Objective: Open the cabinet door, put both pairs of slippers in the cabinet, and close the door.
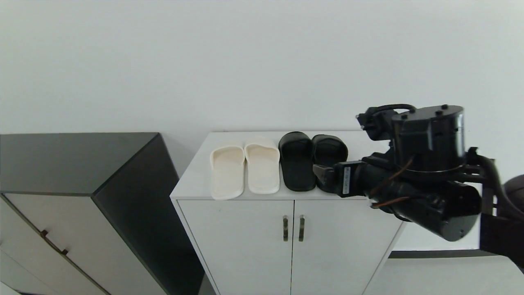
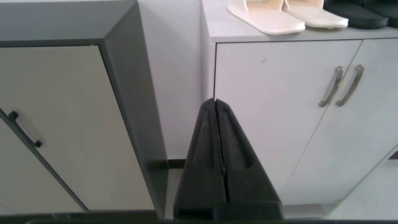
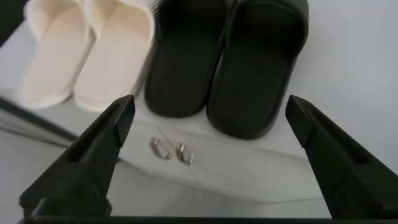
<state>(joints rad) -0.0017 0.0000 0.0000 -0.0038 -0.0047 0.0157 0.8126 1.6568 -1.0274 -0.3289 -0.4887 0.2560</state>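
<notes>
The right gripper (image 3: pixel 210 104) is held wide over the black slippers (image 3: pixel 186 62). The left gripper (image 2: pixel 217 112) is pressed closed beside the shut cabinet (image 2: pixel 280 118).

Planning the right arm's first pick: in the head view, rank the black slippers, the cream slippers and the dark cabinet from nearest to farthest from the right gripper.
1. Black slippers, just beside the right gripper, on the white cabinet top's right part.
2. Cream slippers, to their left.
3. Dark cabinet, far left.

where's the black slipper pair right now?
Head view: the black slipper pair sits on top of the white cabinet, right of centre, with the cream pair beside it on its left.
</notes>
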